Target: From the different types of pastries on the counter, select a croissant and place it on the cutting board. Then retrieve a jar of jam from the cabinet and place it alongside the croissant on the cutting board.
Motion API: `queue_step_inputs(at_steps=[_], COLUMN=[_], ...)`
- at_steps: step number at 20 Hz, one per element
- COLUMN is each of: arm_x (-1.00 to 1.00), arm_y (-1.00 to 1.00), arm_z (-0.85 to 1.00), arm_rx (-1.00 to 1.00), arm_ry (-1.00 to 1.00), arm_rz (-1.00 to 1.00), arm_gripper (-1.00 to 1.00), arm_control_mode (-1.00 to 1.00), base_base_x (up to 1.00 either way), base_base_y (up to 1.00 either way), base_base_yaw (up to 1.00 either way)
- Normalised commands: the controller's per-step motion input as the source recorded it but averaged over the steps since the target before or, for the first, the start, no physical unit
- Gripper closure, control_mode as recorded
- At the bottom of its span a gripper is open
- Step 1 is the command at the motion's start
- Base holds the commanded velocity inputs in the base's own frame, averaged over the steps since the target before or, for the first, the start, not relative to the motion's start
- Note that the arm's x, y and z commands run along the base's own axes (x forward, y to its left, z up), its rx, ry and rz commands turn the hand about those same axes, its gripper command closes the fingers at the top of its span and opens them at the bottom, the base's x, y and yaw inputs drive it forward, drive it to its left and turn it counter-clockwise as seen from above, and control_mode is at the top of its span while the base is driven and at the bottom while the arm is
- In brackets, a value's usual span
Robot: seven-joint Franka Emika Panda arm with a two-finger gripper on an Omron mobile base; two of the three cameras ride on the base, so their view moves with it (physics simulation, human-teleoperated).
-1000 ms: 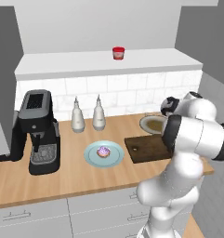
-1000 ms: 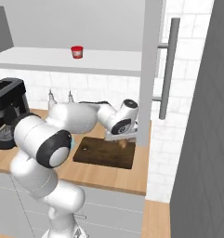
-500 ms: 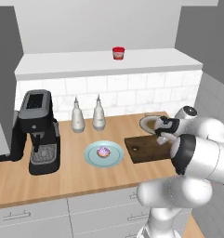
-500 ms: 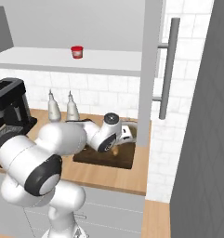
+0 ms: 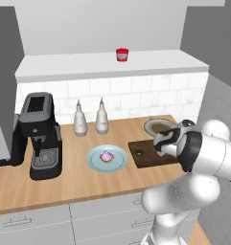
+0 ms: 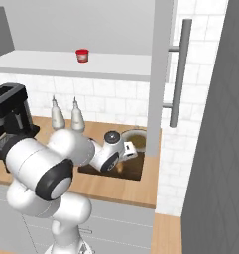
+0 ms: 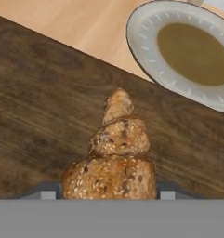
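Croissant (image 7: 114, 158) over cutting board (image 7: 43, 107) in hand view; jar of jam (image 5: 122, 54) from base.

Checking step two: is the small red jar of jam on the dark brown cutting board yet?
No: the small red jar of jam stands on the cabinet's pale shelf ledge, far above the dark brown cutting board.

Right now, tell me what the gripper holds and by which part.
The gripper looks shut on the croissant, at its wide end, over the cutting board; the fingertips are barely visible, so the hold is likely, not certain.
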Motion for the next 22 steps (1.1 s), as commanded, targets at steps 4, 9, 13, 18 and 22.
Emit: queue_step_inputs(at_steps=[4, 9, 13, 18, 22], arm_x=[0.2, 0.03, -0.31, -0.2, -0.07], arm_y=[-0.03, -0.03, -0.05, -0.01, 0.04], arm_z=[0.0, 0.05, 0.75, 0.54, 0.41], arm_rx=[0.0, 0.0, 0.0, 0.0, 0.0], arm_ry=[0.0, -0.06, -0.27, -0.17, -0.01], arm_rz=[0.04, 0.02, 0.05, 0.05, 0.0], arm_gripper=[-1.0, -1.0, -1.0, -1.0, -1.0], arm_control_mode=[-1.0, -1.0, -1.0, -1.0, -1.0], base_base_x=[0.0, 0.0, 0.0, 0.0, 0.0], base_base_y=[0.0, 0.0, 0.0, 0.0, 0.0], base_base_yaw=[0.0, 0.0, 0.0, 0.0, 0.0])
